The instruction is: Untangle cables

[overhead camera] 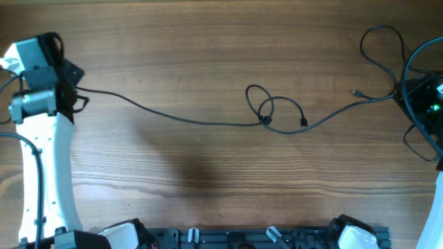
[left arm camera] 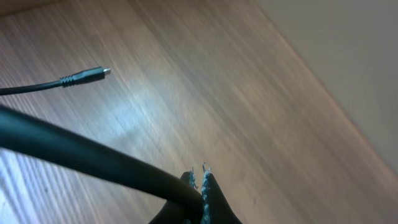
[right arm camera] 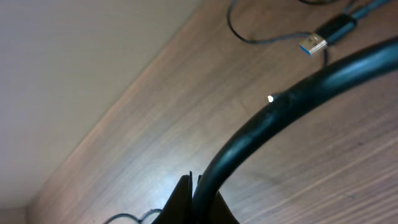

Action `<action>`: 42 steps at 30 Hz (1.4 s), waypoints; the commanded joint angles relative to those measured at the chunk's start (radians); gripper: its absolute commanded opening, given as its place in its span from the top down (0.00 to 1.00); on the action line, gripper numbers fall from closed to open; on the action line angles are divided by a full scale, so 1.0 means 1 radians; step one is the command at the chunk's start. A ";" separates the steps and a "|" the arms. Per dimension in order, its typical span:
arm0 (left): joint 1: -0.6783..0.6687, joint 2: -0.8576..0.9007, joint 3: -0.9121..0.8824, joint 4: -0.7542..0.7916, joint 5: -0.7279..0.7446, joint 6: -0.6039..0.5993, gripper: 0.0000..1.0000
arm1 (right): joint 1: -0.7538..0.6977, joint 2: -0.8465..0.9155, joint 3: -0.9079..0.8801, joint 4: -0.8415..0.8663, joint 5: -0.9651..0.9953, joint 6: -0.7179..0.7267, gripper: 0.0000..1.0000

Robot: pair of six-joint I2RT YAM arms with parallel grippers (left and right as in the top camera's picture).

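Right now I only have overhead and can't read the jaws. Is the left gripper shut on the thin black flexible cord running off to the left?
Observer: Yes. The left wrist view shows the left gripper shut, with the left black cord pinched at its fingertips.
Operator: And the right?
Observer: In its wrist view the right gripper is shut on the right black cord.
Operator: What's the plug near it?
Observer: A flat silver-tipped USB plug, lying on the wooden table.

Left end effector (left arm camera: 199, 178), right end effector (right arm camera: 193, 184): seemingly clamped.

Wooden table (overhead camera: 208, 187) borders a plain pale surface (right arm camera: 74, 56).
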 commanded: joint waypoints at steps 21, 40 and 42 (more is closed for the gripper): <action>0.328 0.227 0.010 0.403 0.150 0.124 0.96 | -0.254 0.172 0.025 0.027 -0.132 -0.117 0.96; 0.265 0.223 0.010 0.422 0.622 0.096 0.96 | 0.110 0.127 0.054 0.024 -0.377 -0.140 0.96; 0.201 0.156 0.010 0.420 0.663 0.098 0.96 | 0.283 0.125 0.090 0.084 -0.376 -0.073 0.96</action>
